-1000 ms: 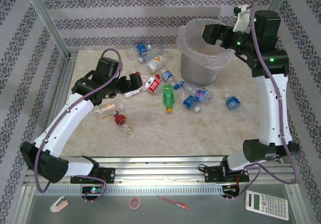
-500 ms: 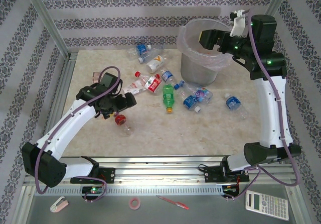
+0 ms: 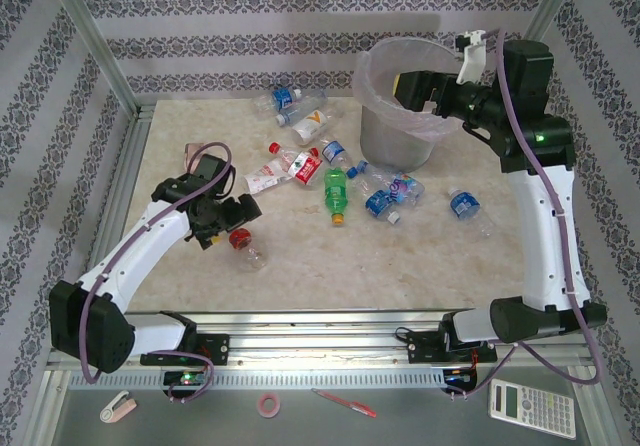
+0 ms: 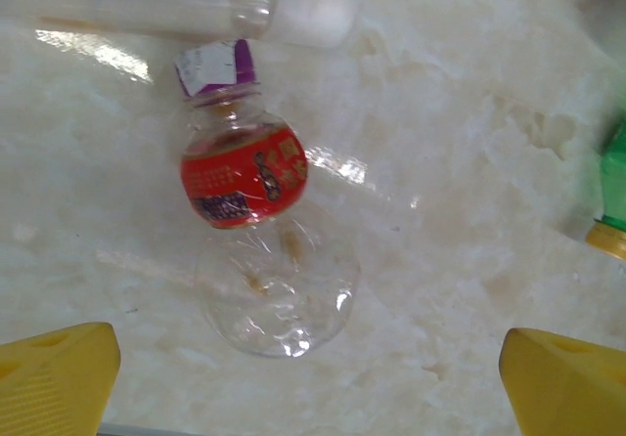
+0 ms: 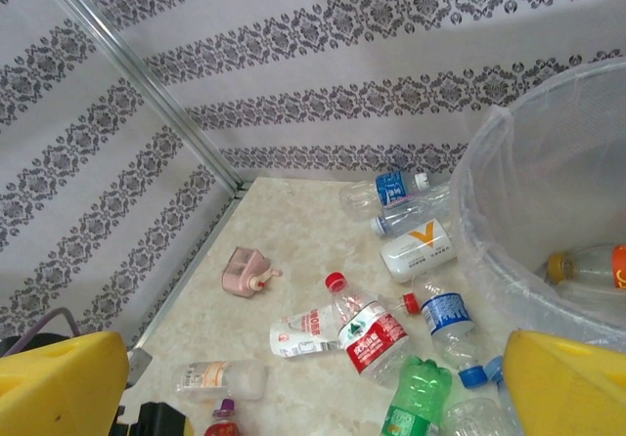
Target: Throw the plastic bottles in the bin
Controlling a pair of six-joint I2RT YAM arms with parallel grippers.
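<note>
Your left claw (image 3: 235,216) hangs wide open and empty near the surface's (image 3: 400,261) left edge. It is above a red-labelled bottle (image 4: 256,250) with a purple cap, which lies on its side clear of the yellow fingers (image 4: 59,377). More plastic bottles (image 3: 335,181) lie scattered across the middle and toward the far edge. Your right claw (image 3: 415,88), also spread wide and holding nothing, hovers over the bin (image 3: 395,141) at the far edge, right of centre. An orange-labelled bottle (image 5: 587,265) lies inside.

Cream marbled table (image 3: 400,261), white walls (image 3: 300,28) banded with grey damask, translucent grey bin (image 3: 393,142) at 1 o'clock, purple-capped, red-labelled bottle (image 4: 245,177).
</note>
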